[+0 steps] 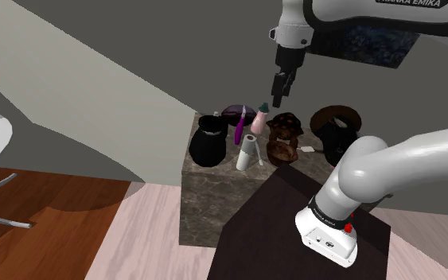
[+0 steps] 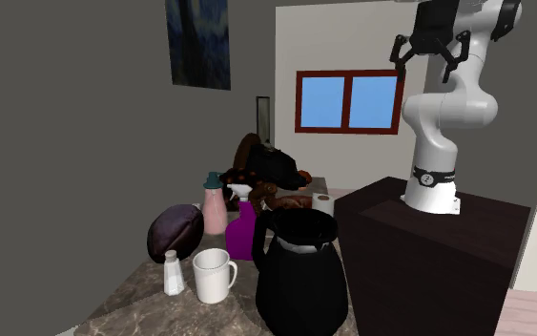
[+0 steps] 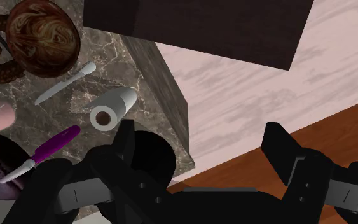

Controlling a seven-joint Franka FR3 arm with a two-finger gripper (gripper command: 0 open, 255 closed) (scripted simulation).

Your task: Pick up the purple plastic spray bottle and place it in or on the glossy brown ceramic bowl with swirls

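The purple spray bottle (image 2: 242,229) stands with its white nozzle up among clutter on a marble-topped block (image 1: 214,199). It is a thin purple shape (image 1: 240,127) in the shoulder view and a purple strip with a white tip (image 3: 51,147) in the wrist view. The glossy brown swirled bowl (image 3: 42,35) sits past a white paper roll (image 3: 110,109) from the bottle, near the block's stand-side end (image 1: 284,153). My gripper (image 1: 281,94) hangs open and empty well above the objects (image 2: 430,52). Its fingers (image 3: 128,137) stand wide apart over the block's edge and the floor.
A black pitcher (image 2: 299,272), white mug (image 2: 215,275), small shaker (image 2: 174,272), dark purple oval object (image 2: 175,232) and pink bottle (image 2: 215,205) crowd round the spray bottle. A pale knife-like item (image 3: 66,83) lies between roll and bowl. The dark stand (image 1: 301,231) adjoins the block.
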